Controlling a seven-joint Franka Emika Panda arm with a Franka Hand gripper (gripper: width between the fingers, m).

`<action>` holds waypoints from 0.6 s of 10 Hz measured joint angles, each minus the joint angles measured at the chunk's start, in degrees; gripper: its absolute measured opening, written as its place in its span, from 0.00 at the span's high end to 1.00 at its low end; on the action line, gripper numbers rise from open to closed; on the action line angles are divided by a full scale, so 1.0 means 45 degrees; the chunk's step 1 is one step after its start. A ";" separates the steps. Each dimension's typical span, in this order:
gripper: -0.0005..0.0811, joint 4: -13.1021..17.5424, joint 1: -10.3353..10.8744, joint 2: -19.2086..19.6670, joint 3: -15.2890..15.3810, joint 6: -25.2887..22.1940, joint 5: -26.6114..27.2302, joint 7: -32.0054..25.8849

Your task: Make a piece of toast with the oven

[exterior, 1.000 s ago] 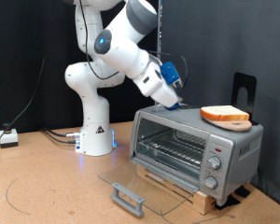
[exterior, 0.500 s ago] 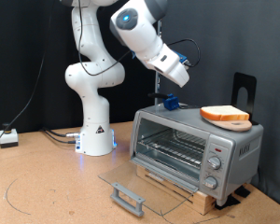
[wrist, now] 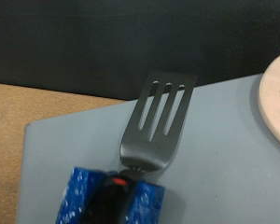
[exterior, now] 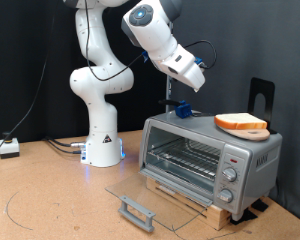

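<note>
Gripper [exterior: 199,78] fingers too small and blurred in the exterior view to tell whether they are apart or closed; the wrist view shows none of them. Directly below the camera, the spatula [wrist: 159,124] handle is cut by the frame edge, its blue holder [wrist: 110,195] only partly in view. Off to one side, the wooden plate [wrist: 275,96] is clipped, leaving just a curved rim.

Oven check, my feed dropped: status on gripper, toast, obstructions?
Gripper hovering above oven, door open. Toast on plate atop oven. Blue-handled spatula on oven top beside it.
</note>
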 joint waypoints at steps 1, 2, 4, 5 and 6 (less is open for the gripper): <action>0.00 -0.0431 -0.0002 -0.0667 0.0317 0.0464 0.0136 0.0128; 0.00 -0.0821 -0.0012 -0.1385 0.0568 0.0860 0.0286 0.0399; 0.00 -0.1378 -0.0150 -0.2734 0.0795 0.1438 0.0361 0.1281; 0.00 -0.1568 -0.0293 -0.3244 0.0780 0.1438 0.0360 0.1707; 0.00 -0.1727 -0.0478 -0.3622 0.0765 0.1426 0.0303 0.2077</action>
